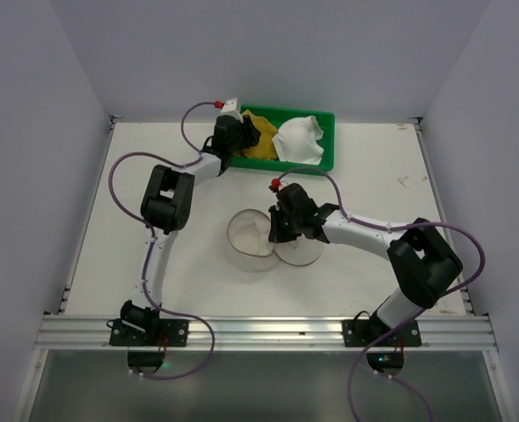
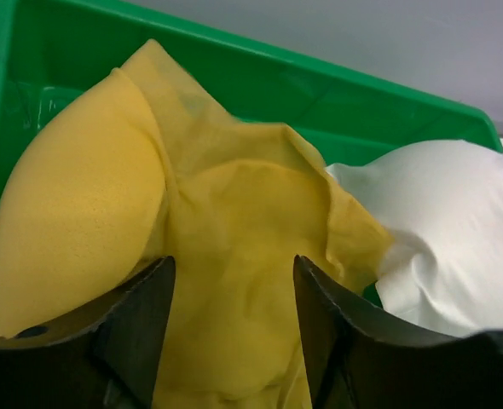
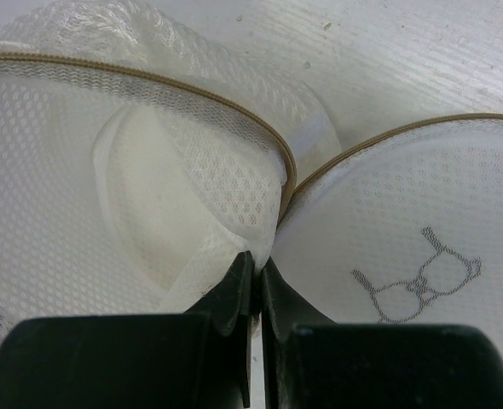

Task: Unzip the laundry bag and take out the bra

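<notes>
The green plastic tray [image 2: 362,102] at the back of the white table [image 1: 374,167] holds a soft yellow bra [image 2: 81,204] and a crumpled white cloth [image 2: 456,221]. The left gripper [image 2: 232,264] hangs over the bra with its fingers apart. The round cream-white mesh laundry bag [image 3: 81,196] lies open in two halves in the middle of the table, and the right gripper [image 3: 256,260] is squeezed tight on its mesh where the halves meet.
</notes>
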`<state>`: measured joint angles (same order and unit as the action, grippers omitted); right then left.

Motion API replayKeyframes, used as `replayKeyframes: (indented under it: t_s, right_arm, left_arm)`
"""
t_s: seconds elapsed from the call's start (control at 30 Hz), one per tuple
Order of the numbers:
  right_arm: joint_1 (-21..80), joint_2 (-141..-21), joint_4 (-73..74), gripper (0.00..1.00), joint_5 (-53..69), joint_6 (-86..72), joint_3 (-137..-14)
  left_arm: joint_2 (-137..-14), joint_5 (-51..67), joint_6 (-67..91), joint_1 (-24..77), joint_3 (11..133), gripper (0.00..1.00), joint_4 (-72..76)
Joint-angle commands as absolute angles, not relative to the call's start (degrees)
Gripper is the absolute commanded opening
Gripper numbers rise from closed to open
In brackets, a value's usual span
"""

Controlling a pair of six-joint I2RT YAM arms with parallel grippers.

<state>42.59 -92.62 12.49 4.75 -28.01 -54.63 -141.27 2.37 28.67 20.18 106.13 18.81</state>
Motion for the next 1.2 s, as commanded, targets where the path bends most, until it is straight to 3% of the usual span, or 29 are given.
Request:
replayKeyframes:
  t_s: [0.0,0.07,0.17,0.37,0.47,0.6,0.77,0.87,1.03,1.17]
  right_arm:
    - [42.45,-92.64,12.57,0.00,5.98,-27.16,-55.98]
    - [42.45,-92.03,13.18,0.01,4.93,-27.07,-56.60]
    - [42.45,-91.14,13.88,0.06,3.17,-26.81,-57.39]
    - [42.45,-91.05,14.85,0.15,1.85,-26.28,-59.59]
    - [42.45,-91.41,15.29,0.26,1.50,-26.28,-60.47]
    - [42.45,-90.79,16.34,0.46,0.27,-25.93,-61.43]
    - [42.45,-87.29,18.80,0.60,-3.41,-25.75,-61.96]
    - [42.28,-84.56,19.68,0.70,-7.36,-26.80,-60.74]
    - [37.73,-80.34,22.76,0.75,-12.04,-31.80,-56.01]
    - [29.28,-77.26,23.82,0.67,-8.27,-38.92,-50.11]
  left_arm:
    - [-136.85,1.14,27.69,19.51,104.16,0.64,19.34]
    - [-133.43,2.10,26.20,19.60,102.31,0.80,19.16]
    - [-127.11,3.51,24.88,19.69,102.30,0.91,15.92]
    - [-110.15,9.04,24.61,20.21,99.50,0.97,5.46]
    - [-99.43,9.84,25.74,20.57,91.17,0.97,0.10]
    - [-83.02,8.18,28.12,20.65,73.87,0.92,-6.32]
    - [-68.93,8.79,34.00,22.41,51.53,0.76,-6.95]
    - [-64.08,8.97,35.41,25.22,44.14,0.72,-6.77]
    - [-62.05,6.07,37.88,28.21,36.67,0.64,-5.98]
    - [-64.24,1.76,38.32,28.56,33.23,0.58,-3.09]
